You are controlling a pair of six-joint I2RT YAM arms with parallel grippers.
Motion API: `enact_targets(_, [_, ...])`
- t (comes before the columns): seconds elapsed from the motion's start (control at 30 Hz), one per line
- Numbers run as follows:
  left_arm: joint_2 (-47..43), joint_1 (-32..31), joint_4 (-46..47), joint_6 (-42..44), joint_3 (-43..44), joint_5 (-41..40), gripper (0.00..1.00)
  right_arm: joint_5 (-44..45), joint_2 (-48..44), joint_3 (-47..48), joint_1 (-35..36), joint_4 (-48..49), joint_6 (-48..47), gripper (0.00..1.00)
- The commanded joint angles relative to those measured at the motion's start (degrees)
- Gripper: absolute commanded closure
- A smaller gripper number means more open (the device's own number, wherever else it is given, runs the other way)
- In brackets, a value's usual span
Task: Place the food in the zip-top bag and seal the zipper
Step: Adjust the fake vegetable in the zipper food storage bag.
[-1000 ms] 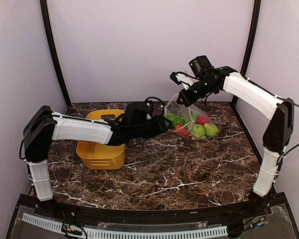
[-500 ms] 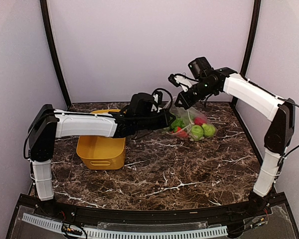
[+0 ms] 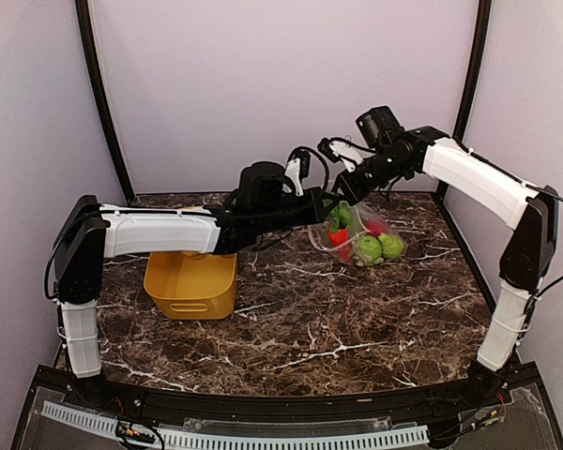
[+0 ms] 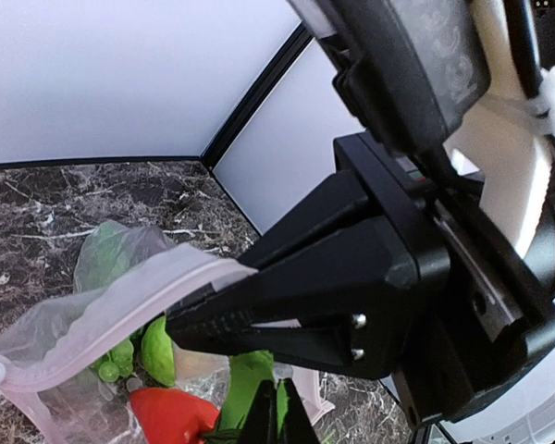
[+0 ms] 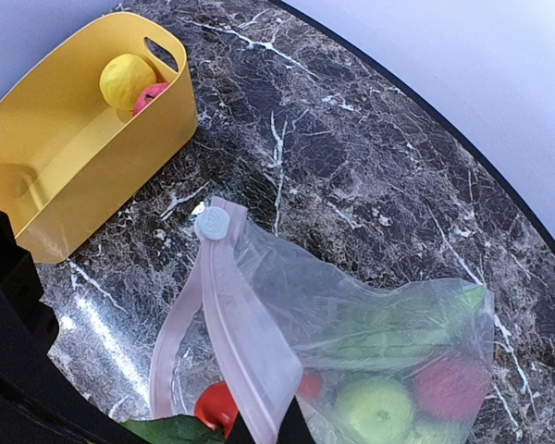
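The clear zip-top bag (image 5: 370, 305) hangs with its foot on the marble. It holds a green apple (image 5: 375, 407), a red apple (image 5: 449, 388) and leafy greens (image 5: 398, 338). My right gripper (image 5: 264, 433) is shut on the pinkish zipper (image 5: 231, 324) and holds that lip up. The round white slider (image 5: 211, 223) sits at the zipper's far end. My left gripper (image 4: 277, 421) is at the bag's mouth, fingers pressed together on a green leaf (image 4: 245, 388) beside a red food piece (image 5: 213, 407). From above, the left gripper (image 3: 333, 208) and right gripper (image 3: 345, 192) nearly meet over the bag (image 3: 361, 225).
A yellow basket (image 5: 102, 176) stands left of the bag with a lemon (image 5: 127, 80) and a red apple (image 5: 148, 95) in its far corner. My left arm reaches over the basket (image 3: 192, 286). Walls close in behind and to both sides.
My left gripper closed, moved right to the bag's mouth and rose. The green leaf and red piece came up with it. The right gripper kept its hold on the zipper.
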Motion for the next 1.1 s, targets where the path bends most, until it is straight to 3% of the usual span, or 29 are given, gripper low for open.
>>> enact_targets(0.0, [-4.34, 0.71, 6.62, 3.09, -2.28, -1.87, 0.99, -0.46, -2.64, 1.54, 0.74, 1.09, -0.09, 1.00])
enact_targets(0.2, [-2.14, 0.70, 25.27, 4.73, -3.89, -3.26, 0.99, -1.11, -1.23, 4.79, 0.64, -0.51, 0.34, 1.00])
enact_targets(0.33, [0.35, 0.65, 31.69, 7.27, -1.63, -4.96, 0.99, -2.06, -1.19, 6.73, 0.47, -1.59, 0.80, 1.00])
enact_targets(0.63, [5.79, 0.66, 32.85, 9.28, 8.93, -0.52, 0.99, -3.50, -2.95, 10.06, 0.19, -3.35, 1.35, 1.00])
enact_targets(0.87, [7.67, 0.64, 37.60, 12.95, 3.55, 0.22, 0.99, -5.00, -4.45, 10.63, -0.86, -3.67, 2.13, 1.00])
enact_targets(1.07, [4.09, 0.49, 37.56, 12.96, -4.47, 0.72, 0.99, -7.71, -4.63, 10.98, -4.88, -3.25, 3.59, 1.00])
